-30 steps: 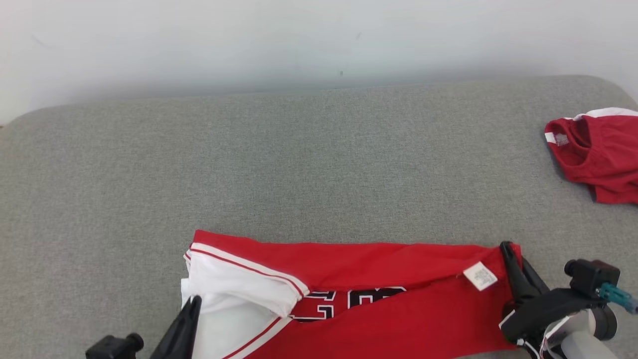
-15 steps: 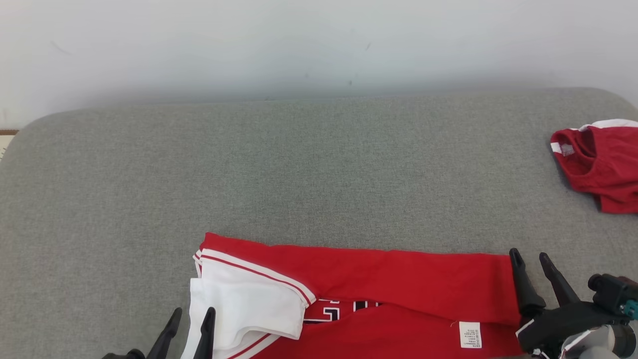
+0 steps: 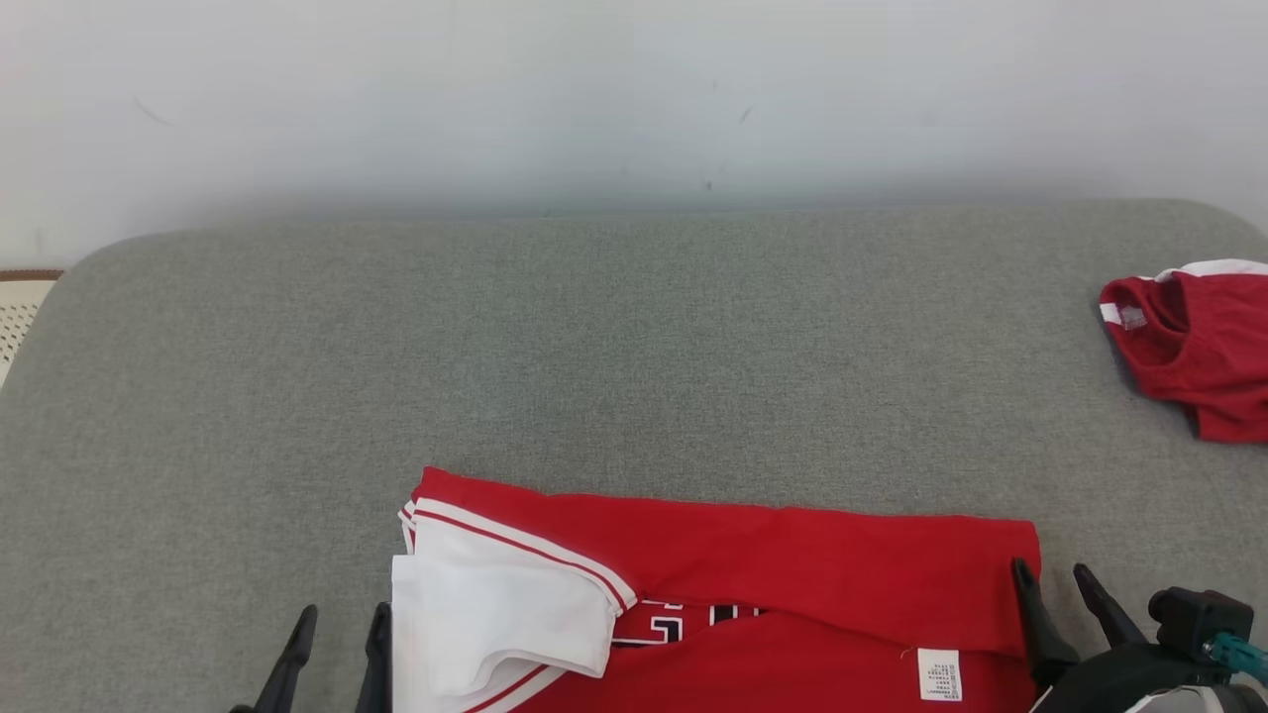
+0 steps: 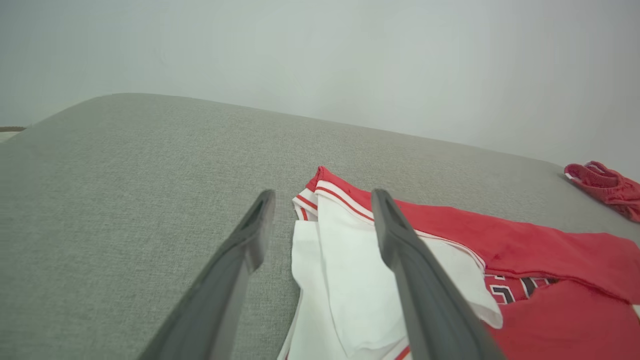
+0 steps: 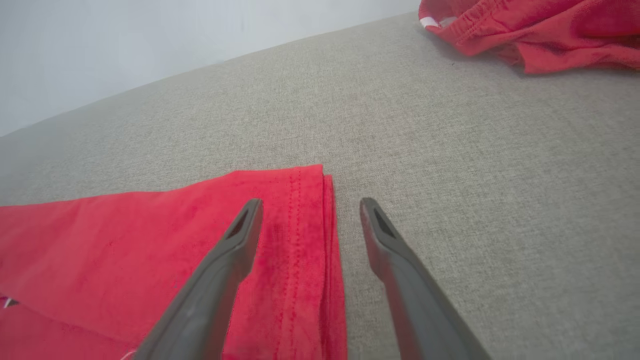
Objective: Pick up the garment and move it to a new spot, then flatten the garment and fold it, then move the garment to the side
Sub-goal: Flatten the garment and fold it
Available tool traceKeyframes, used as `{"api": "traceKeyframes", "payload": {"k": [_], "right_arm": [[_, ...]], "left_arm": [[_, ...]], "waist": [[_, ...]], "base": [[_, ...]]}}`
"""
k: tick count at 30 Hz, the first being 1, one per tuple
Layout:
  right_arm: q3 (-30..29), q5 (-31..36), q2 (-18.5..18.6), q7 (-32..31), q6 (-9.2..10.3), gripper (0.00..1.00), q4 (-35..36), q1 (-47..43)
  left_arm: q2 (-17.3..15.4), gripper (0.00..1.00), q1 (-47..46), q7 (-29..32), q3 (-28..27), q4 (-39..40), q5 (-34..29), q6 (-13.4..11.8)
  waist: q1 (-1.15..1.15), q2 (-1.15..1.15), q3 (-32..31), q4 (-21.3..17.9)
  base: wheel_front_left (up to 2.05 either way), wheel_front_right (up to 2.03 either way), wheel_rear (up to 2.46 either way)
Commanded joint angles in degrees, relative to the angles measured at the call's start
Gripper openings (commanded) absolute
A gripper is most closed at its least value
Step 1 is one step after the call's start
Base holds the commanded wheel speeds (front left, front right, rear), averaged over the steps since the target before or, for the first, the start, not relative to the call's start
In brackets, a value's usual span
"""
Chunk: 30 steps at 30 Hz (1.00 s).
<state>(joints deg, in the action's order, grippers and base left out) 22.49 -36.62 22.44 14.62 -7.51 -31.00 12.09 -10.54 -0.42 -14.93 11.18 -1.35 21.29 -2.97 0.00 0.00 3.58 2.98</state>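
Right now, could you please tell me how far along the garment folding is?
Done: the red jersey lies on the grey cushion with its far edge folded partly over the number print. In hand: nothing; left pincer and right pincer stand open at its two ends. Left: probably more folds, then moving it aside.

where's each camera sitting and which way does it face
Head view: on the robot's head, looking forward and down at the folded red and white jersey on the grey fabric surface; the open left gripper and open right gripper show at the bottom.
Left wrist view: on the left wrist, looking along its two dark fingers at the jersey's white end.
Right wrist view: on the right wrist, looking along its fingers at the jersey's red hemmed end.
Shared: all three show the crumpled red garment at the right.
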Motion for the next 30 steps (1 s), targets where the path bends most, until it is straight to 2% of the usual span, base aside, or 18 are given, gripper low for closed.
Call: {"api": "traceKeyframes", "payload": {"k": [1,8,16,17,19,20,21,25,30], "right_arm": [[-0.28,1.16,-0.48,-0.41,0.04,1.0,-0.98,0.18],[-1.09,3.51,-2.43,-2.83,0.04,1.0,-4.81,0.74],[-0.51,2.48,-3.43,-5.2,0.04,1.0,-6.69,0.75],[-0.48,2.36,-3.52,-5.22,0.04,0.96,-6.92,0.86],[-0.1,2.17,-3.85,-5.56,0.04,0.37,-7.4,1.0],[0.1,2.04,-4.14,-5.42,0.03,0.11,-7.44,1.11],[0.27,1.8,-4.32,-5.29,0.03,0.0,-7.48,1.23],[0.23,1.51,-3.8,-3.73,0.04,0.0,-7.6,2.09],[-0.75,1.88,-1.35,-2.44,0.05,0.0,-8.0,3.56]], "left_arm": [[0.42,1.0,1.25,-0.2,-1.21,0.4,-1.5,-0.06],[3.2,1.0,2.23,-0.21,-5.11,0.76,-4.25,1.4],[5.17,1.0,1.9,-0.21,-8.05,1.33,-5.84,2.33],[5.36,1.0,1.86,-0.21,-8.4,1.27,-6.08,2.57],[5.82,1.0,1.81,-0.21,-9.09,1.03,-6.56,2.84],[5.98,1.0,1.78,-0.21,-9.44,0.88,-6.78,3.05],[6.11,1.0,1.77,-0.21,-9.79,0.75,-7.0,3.32],[6.65,1.0,1.7,-0.21,-11.09,0.2,-7.58,3.96],[7.1,1.0,2.4,-0.21,-12.35,-0.05,-7.99,4.39]], "waist": [[0.0,0.0,-0.16,0.0],[0.0,0.0,-0.34,0.34],[0.0,0.0,0.18,0.86],[0.0,0.0,0.22,0.88],[0.0,0.0,0.23,0.91],[0.0,0.0,0.19,0.94],[0.0,0.0,0.15,0.95],[0.0,0.0,-0.11,0.87],[0.0,0.0,-0.7,0.24]], "base": [[0.0,0.0,0.0],[0.0,0.0,0.0],[0.0,0.0,0.0],[0.0,0.0,0.0],[0.0,0.0,0.0],[0.0,0.0,0.0],[0.0,0.0,0.0],[0.0,0.0,0.0],[0.0,0.0,0.0]]}}
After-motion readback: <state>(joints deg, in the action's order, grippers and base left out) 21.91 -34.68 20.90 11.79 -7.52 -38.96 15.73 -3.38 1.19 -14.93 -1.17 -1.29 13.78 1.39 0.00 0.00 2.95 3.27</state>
